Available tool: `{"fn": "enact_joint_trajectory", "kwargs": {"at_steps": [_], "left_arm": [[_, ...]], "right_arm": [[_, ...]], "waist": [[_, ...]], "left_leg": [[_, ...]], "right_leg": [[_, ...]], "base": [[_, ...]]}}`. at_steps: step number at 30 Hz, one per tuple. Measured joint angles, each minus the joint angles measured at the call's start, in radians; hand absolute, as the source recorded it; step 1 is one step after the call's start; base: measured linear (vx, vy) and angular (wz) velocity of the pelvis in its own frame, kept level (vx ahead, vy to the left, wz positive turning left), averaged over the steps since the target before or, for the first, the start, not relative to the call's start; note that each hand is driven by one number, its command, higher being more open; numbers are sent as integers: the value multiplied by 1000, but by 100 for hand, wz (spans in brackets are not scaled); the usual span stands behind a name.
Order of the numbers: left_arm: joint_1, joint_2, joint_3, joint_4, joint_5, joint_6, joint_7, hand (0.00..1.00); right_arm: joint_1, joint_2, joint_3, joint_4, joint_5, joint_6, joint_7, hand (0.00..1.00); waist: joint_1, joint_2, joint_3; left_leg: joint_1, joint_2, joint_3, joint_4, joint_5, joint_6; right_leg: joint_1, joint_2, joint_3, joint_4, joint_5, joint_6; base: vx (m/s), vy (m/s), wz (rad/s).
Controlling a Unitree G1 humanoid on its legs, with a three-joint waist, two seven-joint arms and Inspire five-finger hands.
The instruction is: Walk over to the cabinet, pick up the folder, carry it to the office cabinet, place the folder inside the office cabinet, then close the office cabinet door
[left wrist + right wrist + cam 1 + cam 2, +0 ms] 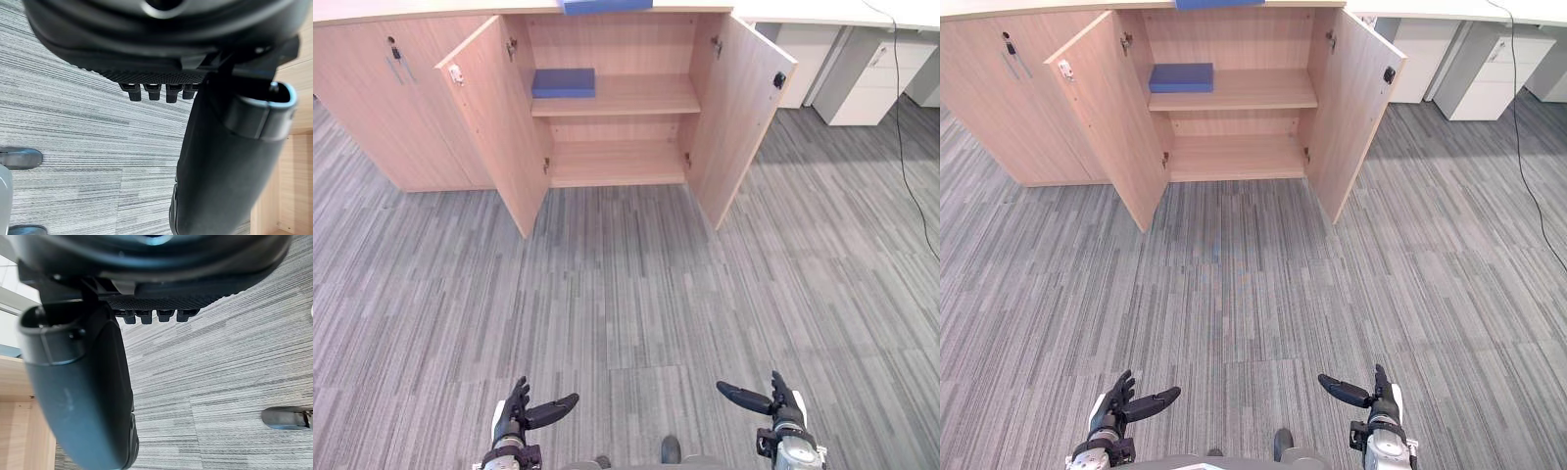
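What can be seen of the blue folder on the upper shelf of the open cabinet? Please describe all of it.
The folder is a flat, rectangular, plain dark blue thing, fairly thick, with a matte cover that looks like plastic or card. It is closed and lies flat at the left end of the upper shelf of the open wooden cabinet, long side along the shelf's front edge. It rests on the shelf; whether it also meets the cabinet's left side wall I cannot tell.
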Motion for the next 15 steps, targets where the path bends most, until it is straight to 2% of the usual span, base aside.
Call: {"fn": "enact_joint_trajectory", "kwargs": {"at_steps": [4, 6, 8, 9, 10, 11, 13, 15], "left_arm": [[-6, -1, 1, -22, -2, 0, 3, 100], [-6, -7, 1, -45, -9, 1, 3, 100], [-5, -6, 2, -70, -20, 1, 5, 100], [-4, -5, 2, -74, -20, 1, 8, 100], [-6, -1, 2, -78, -20, 1, 19, 100], [-12, 6, 1, -80, -20, 1, 32, 100], [-10, 19, 1, -75, -21, 2, 47, 100], [-47, 26, 1, -54, -37, 2, 59, 100]], "right_arm": [[-31, -1, 0, 0, 0, 4, -1, 100], [-41, -9, 0, 0, 1, 7, -5, 100], [-34, -21, -1, 2, 1, 13, -11, 100], [-32, -22, -1, 2, 1, 14, -11, 100], [-29, -23, -1, 2, 2, 17, -13, 100], [-23, -22, 2, 5, 2, 26, -13, 100], [-24, -26, 17, 8, 3, 35, -15, 100], [-28, -35, 21, 8, 3, 35, -15, 100]], "waist": [[4, 6, 25], [5, 16, 32], [11, 15, 38], [14, 15, 41], [13, 17, 54], [3, 14, 69], [0, 20, 85], [-8, 32, 106]], "left_leg": [[-61, 13, 34, 93, -54, 8], [-88, 16, 46, 138, -88, 20], [-91, 4, 58, 189, -143, 40], [-85, -1, 60, 195, -155, 42], [-65, -9, 56, 194, -170, 52], [-33, -15, 48, 184, -178, 71], [7, -13, 47, 163, -189, 67], [45, 15, 27, 121, -192, 63]], "right_leg": [[-47, 9, 34, 33, -7, 3], [-99, 10, 45, 125, -58, 11], [-185, -7, 48, 344, -171, 32], [-210, -15, 34, 412, -191, 34], [-277, -39, -13, 578, -205, 40], [-338, -66, -71, 702, -238, 31], [-389, -83, -138, 708, -268, 9], [-446, -64, -198, 607, -261, 0]], "base": [[10, 16, -29], [24, 40, -18], [51, 72, -17], [97, 87, -11], [144, 68, 3], [196, 80, 7], [294, 34, 3], [400, -31, 31]]}}
